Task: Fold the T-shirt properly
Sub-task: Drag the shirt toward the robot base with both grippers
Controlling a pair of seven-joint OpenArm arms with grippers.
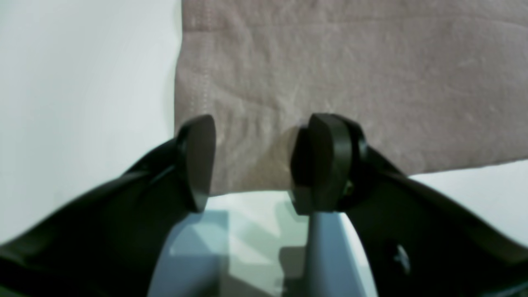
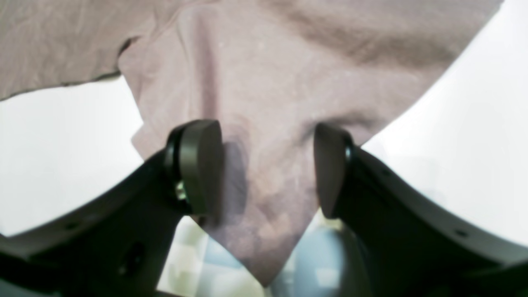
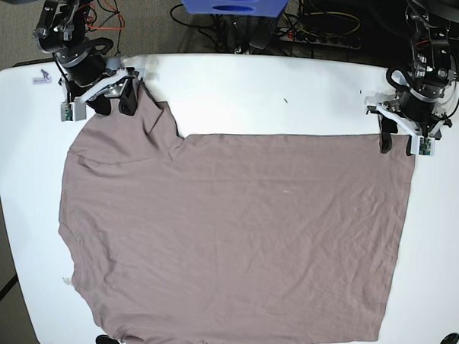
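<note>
the t-shirt (image 3: 234, 241) lies flat on the white bench (image 3: 294, 99), long way running side to side. both pincers sit at its far edge: left pincer (image 3: 399, 143) at the hem corner, right pincer (image 3: 114, 104) at the sleeve tip. both are partly open w/ cloth between the jaws, not pinched yet.

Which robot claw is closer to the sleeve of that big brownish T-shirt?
Right gripper: open astride the sleeve of the taupe T-shirt. Left gripper: open over the far hem corner.
</note>
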